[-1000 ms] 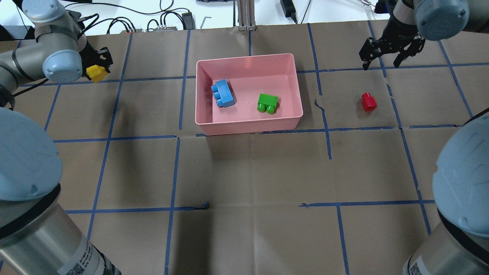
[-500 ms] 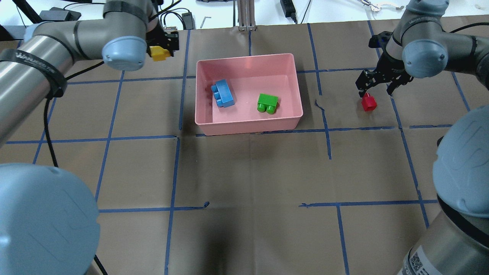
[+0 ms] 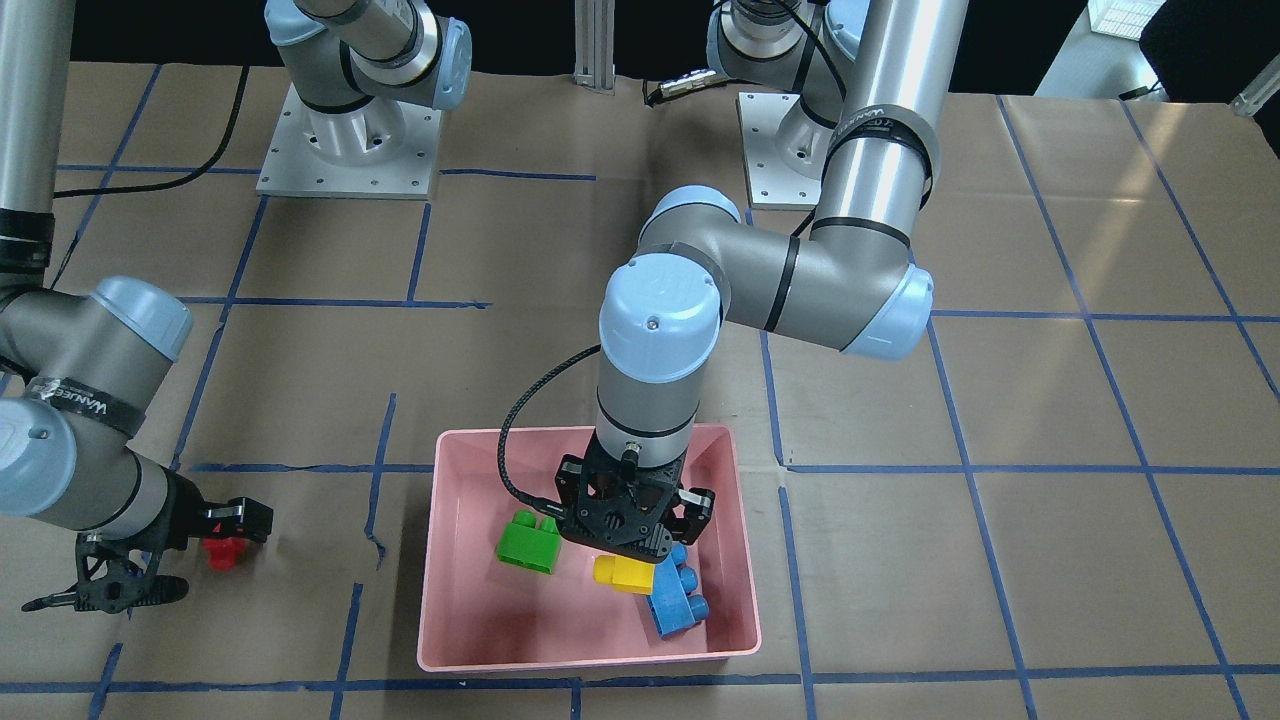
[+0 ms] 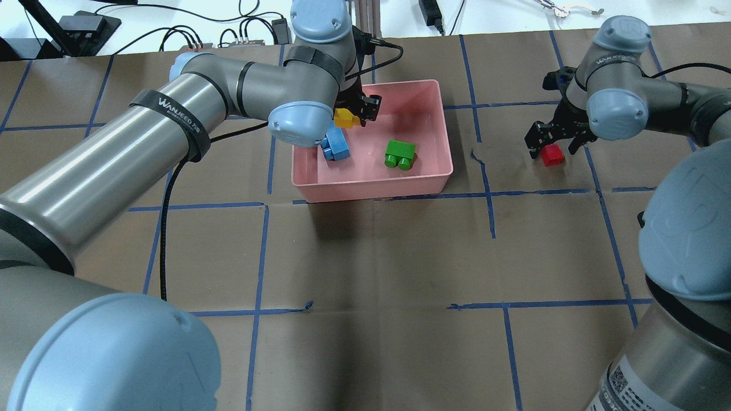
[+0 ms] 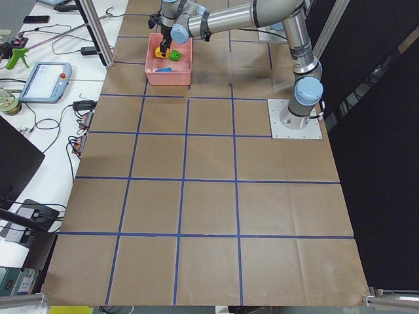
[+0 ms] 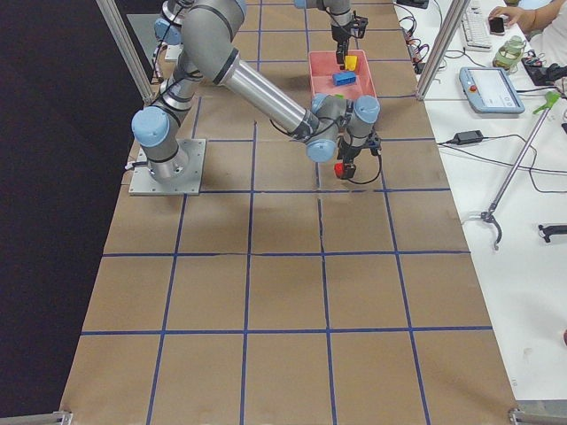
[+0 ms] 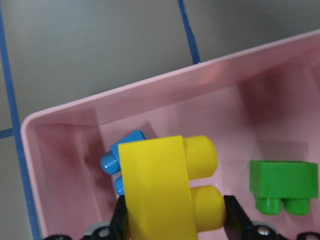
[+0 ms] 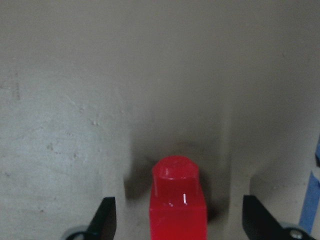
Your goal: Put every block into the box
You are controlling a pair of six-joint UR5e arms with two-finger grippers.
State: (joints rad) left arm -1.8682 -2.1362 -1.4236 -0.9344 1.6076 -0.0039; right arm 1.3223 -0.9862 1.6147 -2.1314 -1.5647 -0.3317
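My left gripper (image 4: 355,111) is shut on the yellow two-stud block (image 4: 344,118) and holds it over the back left of the pink box (image 4: 371,185), above the blue block (image 4: 338,146). The left wrist view shows the yellow block (image 7: 167,190) clamped between the jaws, with the blue block (image 7: 122,150) partly hidden under it. The green block (image 4: 399,154) lies in the box to the right. My right gripper (image 4: 553,142) is open and low over the table, its fingers on either side of the red one-stud block (image 4: 551,155). In the right wrist view the red block (image 8: 178,202) stands apart from both fingers.
The table is brown paper with a blue tape grid (image 4: 491,194). Cables and power bricks (image 4: 251,34) lie past the far edge. A metal post (image 4: 370,23) stands behind the box. The left arm's forearm (image 4: 171,120) stretches across the table's left half.
My left arm has swung right from the table's far left, carrying the yellow block to over the box. My right gripper has come down and now straddles the red block.
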